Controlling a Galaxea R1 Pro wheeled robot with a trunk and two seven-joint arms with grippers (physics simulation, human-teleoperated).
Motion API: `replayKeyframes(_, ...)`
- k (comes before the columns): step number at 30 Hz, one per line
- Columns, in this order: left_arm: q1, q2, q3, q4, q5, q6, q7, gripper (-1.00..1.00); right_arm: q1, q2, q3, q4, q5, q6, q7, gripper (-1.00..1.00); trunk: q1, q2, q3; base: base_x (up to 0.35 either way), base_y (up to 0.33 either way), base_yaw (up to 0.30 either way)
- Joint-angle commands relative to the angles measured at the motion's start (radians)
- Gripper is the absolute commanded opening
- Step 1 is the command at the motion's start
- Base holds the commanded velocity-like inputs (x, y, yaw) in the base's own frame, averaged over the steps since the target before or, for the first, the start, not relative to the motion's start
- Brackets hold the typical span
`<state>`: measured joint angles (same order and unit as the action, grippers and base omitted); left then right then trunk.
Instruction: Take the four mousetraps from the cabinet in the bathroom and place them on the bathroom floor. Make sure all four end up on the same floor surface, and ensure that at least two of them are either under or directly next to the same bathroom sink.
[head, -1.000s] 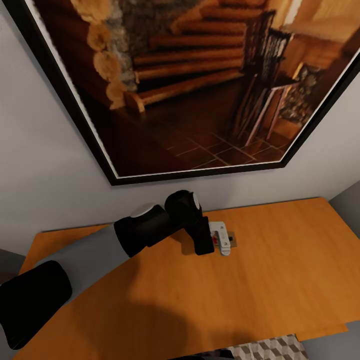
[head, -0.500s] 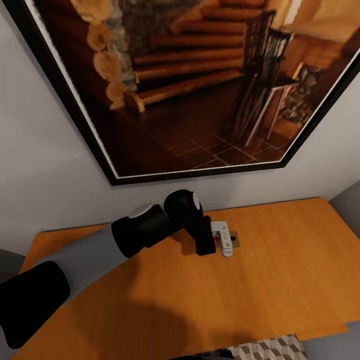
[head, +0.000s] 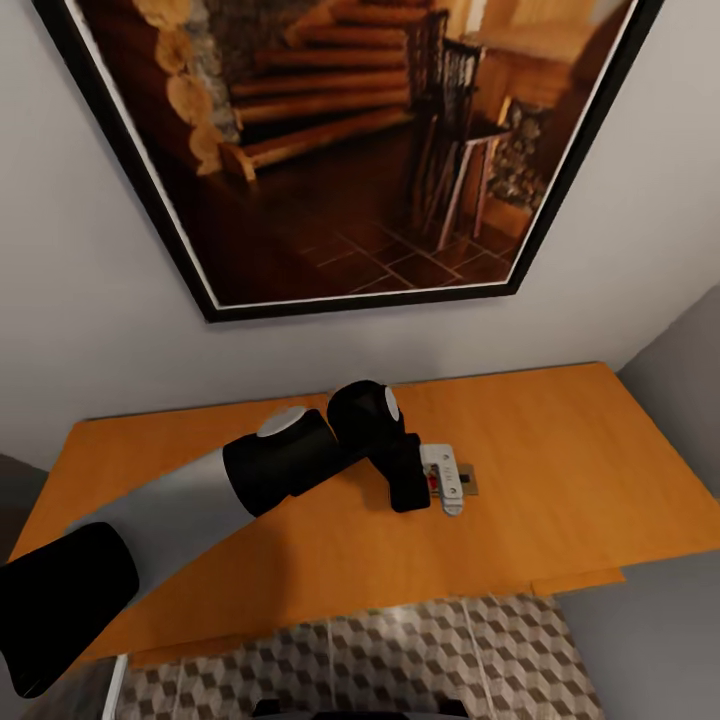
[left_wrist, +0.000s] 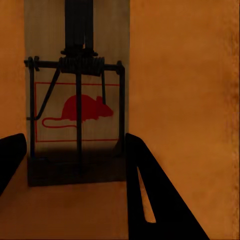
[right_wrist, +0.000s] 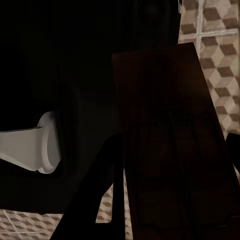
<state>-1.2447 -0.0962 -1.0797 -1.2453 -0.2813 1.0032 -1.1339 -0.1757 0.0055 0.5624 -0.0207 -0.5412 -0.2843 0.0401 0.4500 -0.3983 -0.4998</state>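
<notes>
Left pincer sits low over the cabinet top with its fingers apart, one dark finger on each side of a mousetrap that it holds over the wood. In the left wrist view the trap's near end lies between the two fingertips, its red mouse print and wire spring clear; the pads hold it by its sides. Against the pictures from a moment earlier the arm and trap sit as they did in the head view. What changed is the view: my body has backed away from the cabinet, so the framed picture rides higher and a strip of floor shows below the cabinet's front edge. That suggests the trap is already grasped and carrying it away to the floor is under way.

Right pincer appears clamped on another mousetrap, dark and close to the lens, with floor tiles behind it; its fingers are too shadowed to be sure.

Around the left pincer the wood is bare on all sides. The wall lies beyond it, the front edge on the near side, with open floor below for setting traps down.
</notes>
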Motion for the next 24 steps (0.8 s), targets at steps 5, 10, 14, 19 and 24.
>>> replayKeyframes(5,-0.001,0.000,-0.002,0.001,-0.010,0.006,-0.010,-1.00,-0.001,0.000,0.006,0.000,-0.013,-0.004,0.011,-1.00,0.000,-0.002,-0.001,-0.301,-0.165,0.000)
replayKeyframes(10,-0.001,0.000,-0.003,0.002,-0.010,0.006,-0.011,-1.00,-0.001,0.001,0.007,-0.001,-0.013,-0.005,0.013,-1.00,0.000,-0.002,-0.001,-0.304,-0.161,0.000)
replayKeyframes(14,-0.001,0.000,-0.003,0.003,-0.010,0.006,-0.011,-1.00,-0.001,0.000,0.007,-0.001,-0.012,-0.006,0.014,-1.00,0.000,-0.002,-0.001,-0.309,-0.154,0.000)
replayKeyframes(19,-0.001,0.000,-0.003,0.003,-0.010,0.006,-0.012,-1.00,-0.001,-0.001,0.007,-0.001,-0.011,-0.006,0.014,-1.00,0.000,-0.002,-0.001,-0.310,-0.153,0.000)
replayKeyframes(24,-0.001,0.001,-0.003,0.003,-0.009,0.006,-0.012,-1.00,-0.001,-0.001,0.008,-0.001,-0.010,-0.006,0.014,-1.00,0.000,-0.002,-0.001,-0.313,-0.147,0.000)
